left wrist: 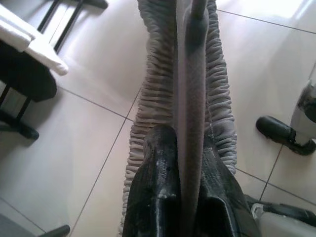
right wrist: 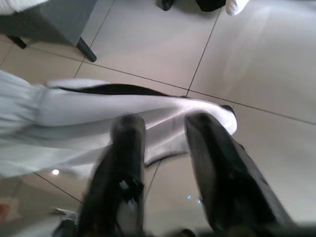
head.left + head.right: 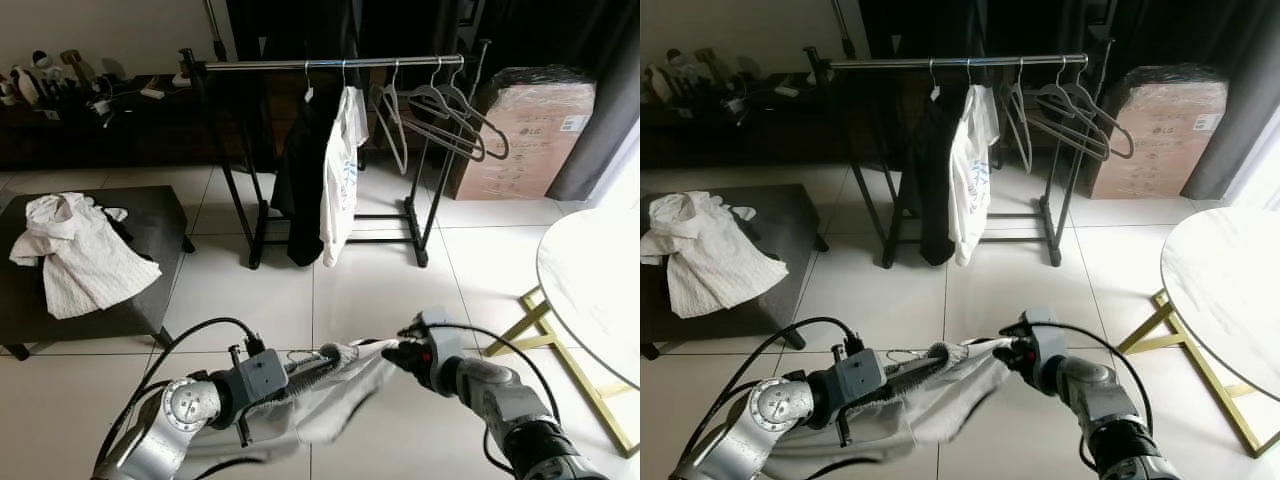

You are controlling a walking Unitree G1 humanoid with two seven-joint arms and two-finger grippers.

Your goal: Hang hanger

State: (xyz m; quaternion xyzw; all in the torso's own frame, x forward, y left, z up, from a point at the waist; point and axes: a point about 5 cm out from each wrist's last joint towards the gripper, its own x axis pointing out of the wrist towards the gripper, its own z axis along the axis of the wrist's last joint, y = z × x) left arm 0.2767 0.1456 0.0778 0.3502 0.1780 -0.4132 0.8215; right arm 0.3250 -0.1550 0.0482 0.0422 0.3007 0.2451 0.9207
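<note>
You have two grippers working one garment: the left gripper (image 1: 190,148) has its two black fingers clamped together on the grey arm of a hanger (image 1: 190,89) threaded through a pale grey ribbed, gathered cloth (image 3: 320,395), held low over the glossy white floor tiles (image 3: 380,290), well short of the rail. Your right gripper (image 2: 165,128) sits at the cloth's far end, its two fingers apart, the smooth pale edge of the fabric lying across the gap between them. Ahead stands one black metal clothes rack with a silver rail (image 3: 330,63); count two hung garments on it, one black (image 3: 298,170) and one white top with faint blue print (image 3: 340,170) that you cannot read, plus about three bare grey hangers (image 3: 440,115) bunched at the rail's right end. To the right of the rack stands one brown cardboard box under dark plastic wrap (image 3: 525,135), marked LG. On your left, one low dark table (image 3: 150,215) carries a crumpled white textured garment (image 3: 75,255). On your right, one round white marble-look tabletop on gold legs (image 3: 590,280).
</note>
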